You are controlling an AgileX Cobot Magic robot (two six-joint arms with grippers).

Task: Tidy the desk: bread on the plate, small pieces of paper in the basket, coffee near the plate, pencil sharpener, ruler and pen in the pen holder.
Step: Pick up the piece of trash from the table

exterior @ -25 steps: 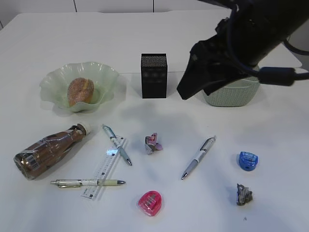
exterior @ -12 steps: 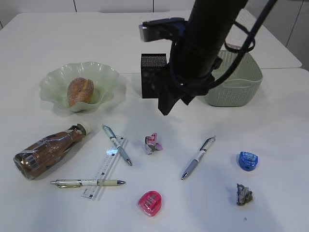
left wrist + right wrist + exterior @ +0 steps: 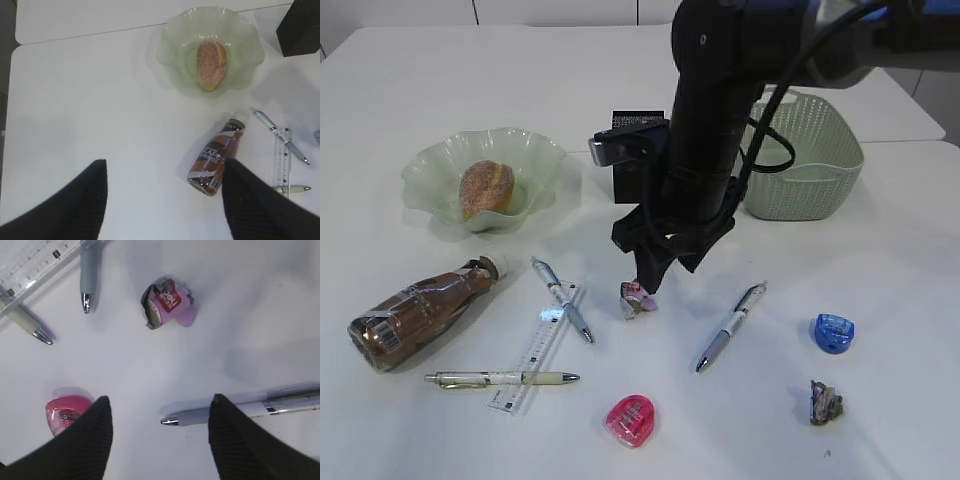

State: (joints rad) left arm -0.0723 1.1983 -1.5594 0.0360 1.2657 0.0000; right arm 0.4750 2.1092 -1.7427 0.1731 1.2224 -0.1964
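— Bread (image 3: 487, 188) already lying in the ruffled green plate (image 3: 432, 165) at the left of the desk (image 3: 420, 80). Coffee (image 3: 417, 312) tipped on its side, below the plate, cap toward it.

— And on the right?

— Right gripper (image 3: 655, 275) hanging low over the middle of the desk, jaws spread wide, nothing between them. Crumpled pink paper (image 3: 167, 302) lying on the desk ahead of the fingers (image 3: 80, 445) in the right wrist view, apart from both. Tips just above that paper from the exterior view; contact hard to judge there.

— Other side?

— Left gripper (image 3: 162, 200) parked high, jaws wide too, gripping nothing, coffee below beside the right-hand finger.

— Rest of the clutter?

— Clear ruler (image 3: 537, 346) slanting beside the coffee, one pen (image 3: 562, 299) across its upper end, another pen (image 3: 502, 378) across its lower end. Third pen (image 3: 731, 326) right of the pink paper. Pink sharpener (image 3: 631, 420) near the front edge, blue sharpener (image 3: 833, 332) at the right, grey paper scrap (image 3: 825, 401) just below it. Pen holder (image 3: 630, 125) upright at the back, partly hidden by the arm; basket (image 3: 820, 170) to its right.
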